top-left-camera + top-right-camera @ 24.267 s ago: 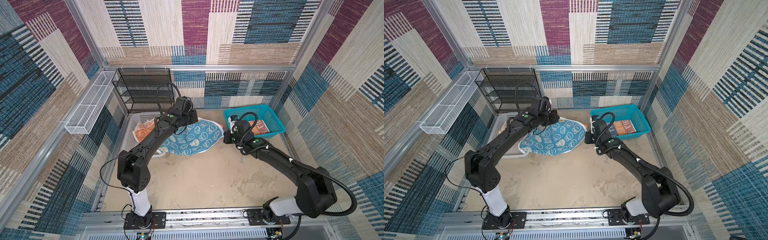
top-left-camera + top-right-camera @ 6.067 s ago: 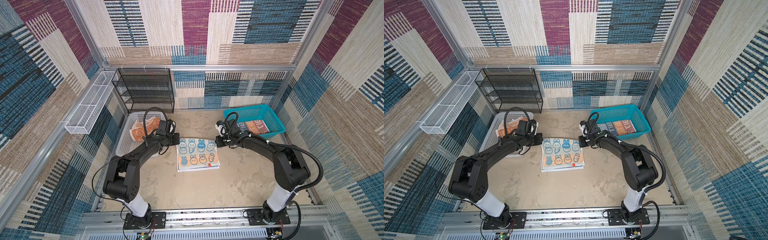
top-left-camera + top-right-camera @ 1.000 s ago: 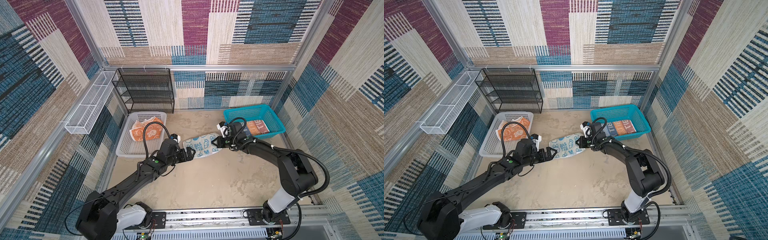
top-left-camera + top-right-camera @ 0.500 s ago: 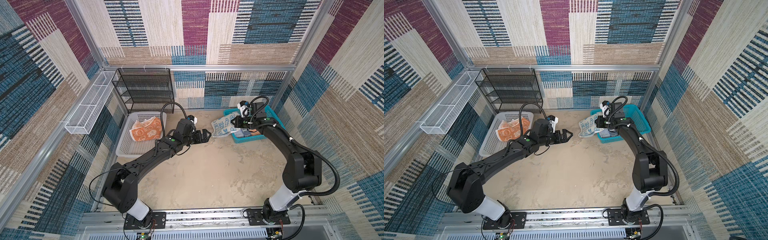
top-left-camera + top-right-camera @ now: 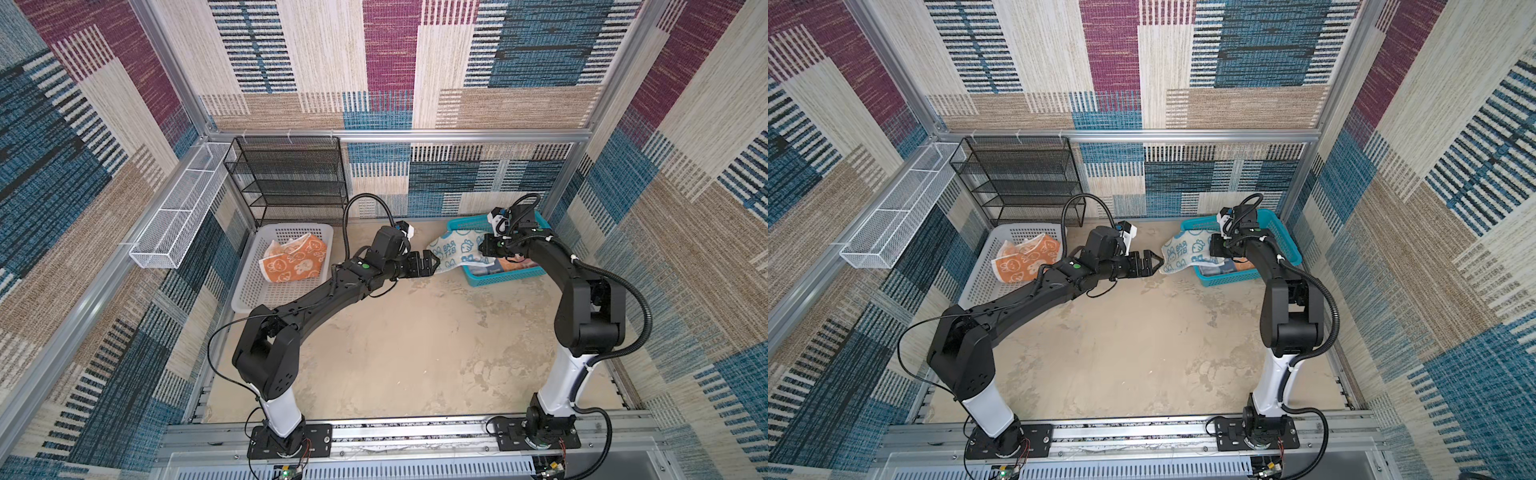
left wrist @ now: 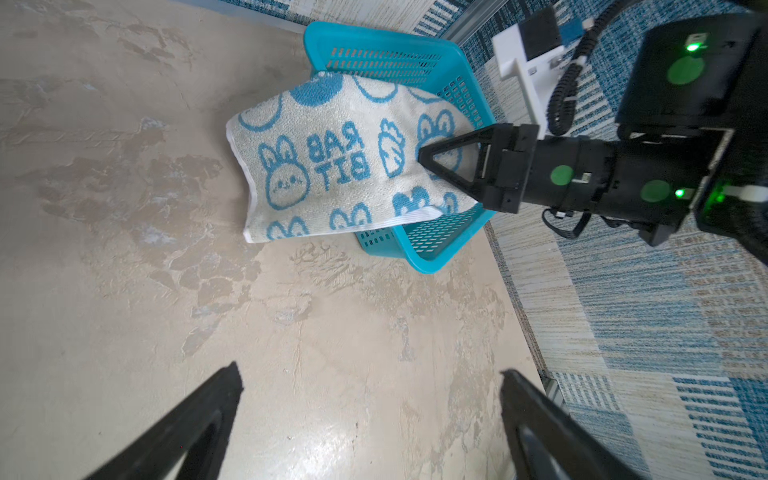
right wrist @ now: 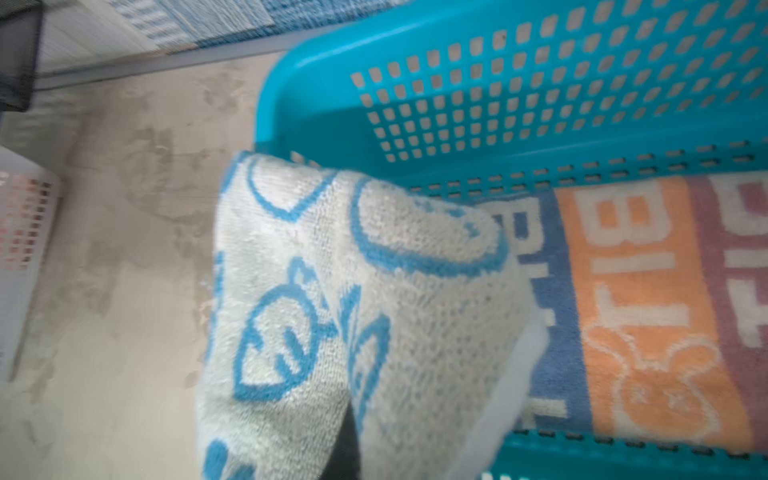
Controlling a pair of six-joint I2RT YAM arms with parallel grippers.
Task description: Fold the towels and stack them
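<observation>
Item: rabbit towel (image 5: pixel 451 253) at basket (image 5: pixel 503 276), pinched in right gripper (image 5: pixel 484 250); left gripper (image 5: pixel 432 264) empty.
Detail: right gripper (image 6: pixel 424 156) clenched on one edge of the rabbit towel (image 6: pixel 332 166), white with blue rabbits and "RAB BIT" lettering; the cloth lies doubled over the basket (image 6: pixel 428 257) wall, its free end hanging outside above the table (image 5: pixel 395 332); whether it touches the table cannot be told. Letter towel (image 7: pixel 623 291), in blue, orange and red blocks, lies flat on the basket floor. Left gripper (image 5: pixel 1156 264) has its jaws spread wide, holds nothing and sits just beside the hanging cloth. Orange towel (image 5: pixel 295 262) lies crumpled in the white basket (image 5: pixel 266 299), well apart on the left.
</observation>
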